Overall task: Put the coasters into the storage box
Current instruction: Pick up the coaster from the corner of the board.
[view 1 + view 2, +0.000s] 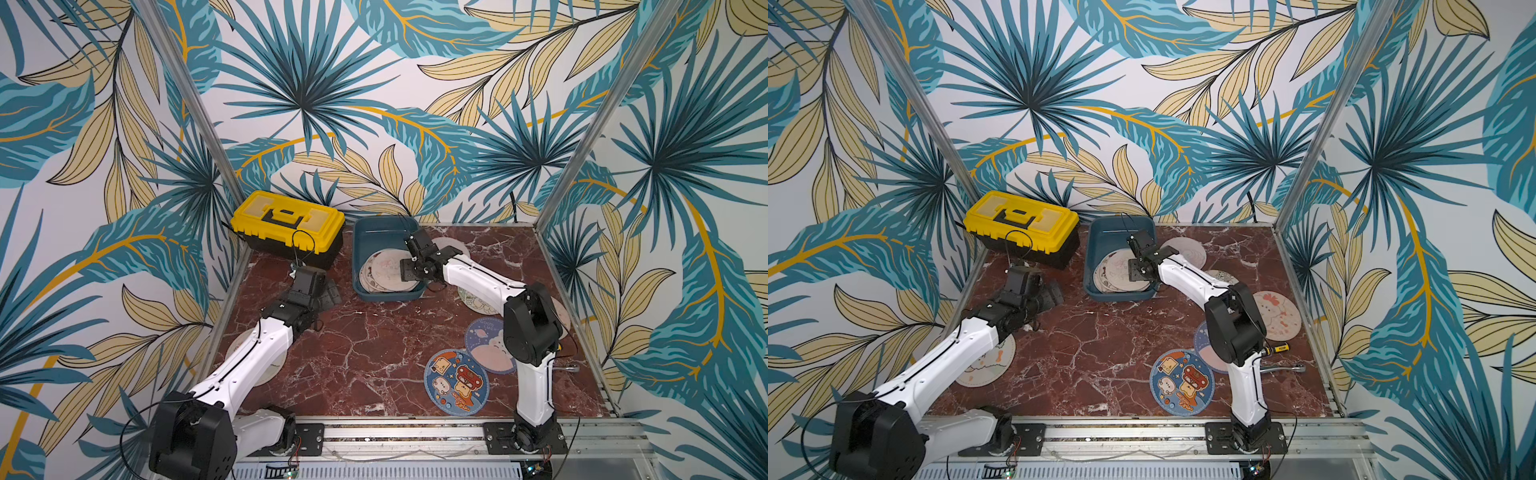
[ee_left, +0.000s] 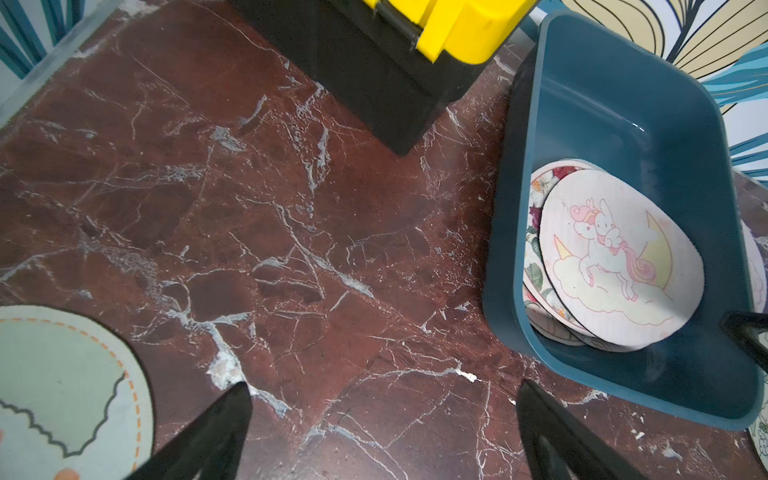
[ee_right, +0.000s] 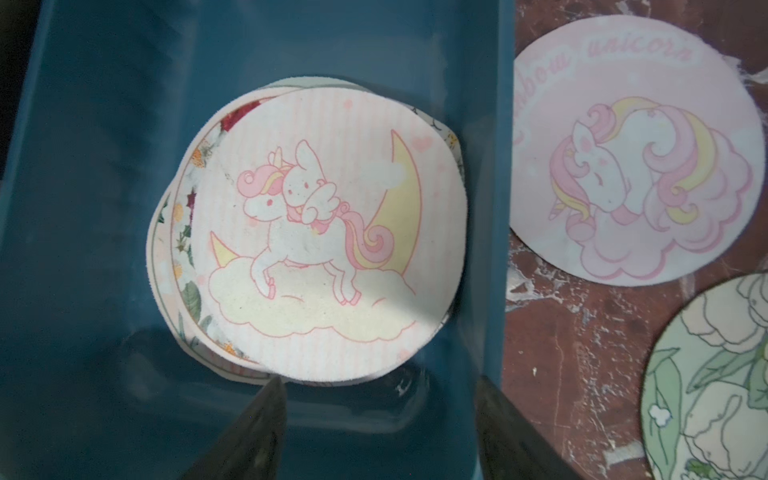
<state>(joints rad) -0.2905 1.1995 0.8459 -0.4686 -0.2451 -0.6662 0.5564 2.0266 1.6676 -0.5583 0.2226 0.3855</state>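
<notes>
The right end effector [image 3: 378,386] hung open and empty over the box [image 3: 104,124], where the moon coaster [image 3: 328,232] lay topmost, so the drop seemed done and the next reach likely called for the unicorn coaster [image 3: 636,153] beside the box.

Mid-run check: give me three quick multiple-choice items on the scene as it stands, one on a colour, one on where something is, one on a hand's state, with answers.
1. The toolbox lid is: A yellow, B red, C green.
2. The right hand hangs over: A the toolbox, B the storage box, C neither.
3. The left hand is: A gripping something, B shut and empty, C open and empty.

Answers: A, the lid shows bright yellow in both top views. B, the right wrist view looks straight down into the storage box. C, the left wrist view shows it spread wide with nothing held.
</notes>
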